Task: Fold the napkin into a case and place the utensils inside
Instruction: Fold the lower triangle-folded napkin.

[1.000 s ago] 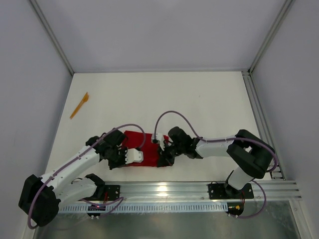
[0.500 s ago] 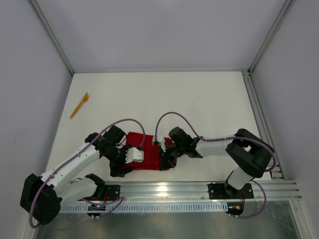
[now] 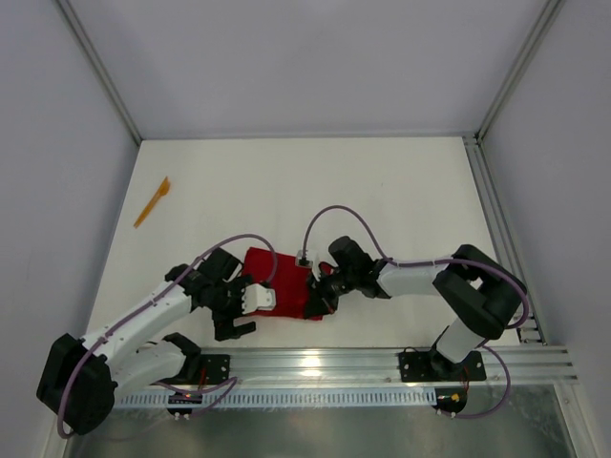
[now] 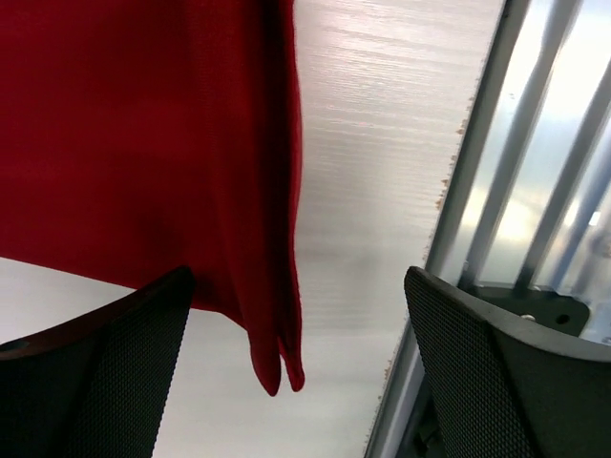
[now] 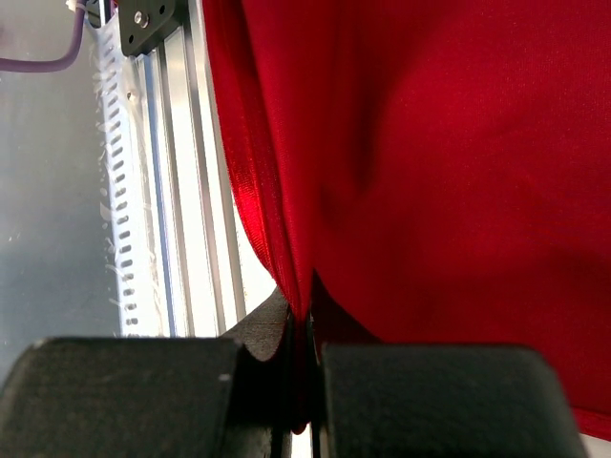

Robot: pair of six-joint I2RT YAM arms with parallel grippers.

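Just beyond the rail (image 3: 382, 363), the folded red napkin (image 3: 283, 286) is pinched at its right edge by the right gripper (image 3: 322, 298) — the left gripper (image 3: 236, 310) is spread wide, holding nothing. Unheld there, the fold could be dragged open. One orange utensil (image 3: 152, 201) lies far beyond the rail.

Left pincer (image 4: 296, 291) opened wide, let go of napkin (image 3: 284, 286), stayed close by

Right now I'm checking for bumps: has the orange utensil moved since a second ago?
No. The utensil lies at the same spot near the table's far left edge.
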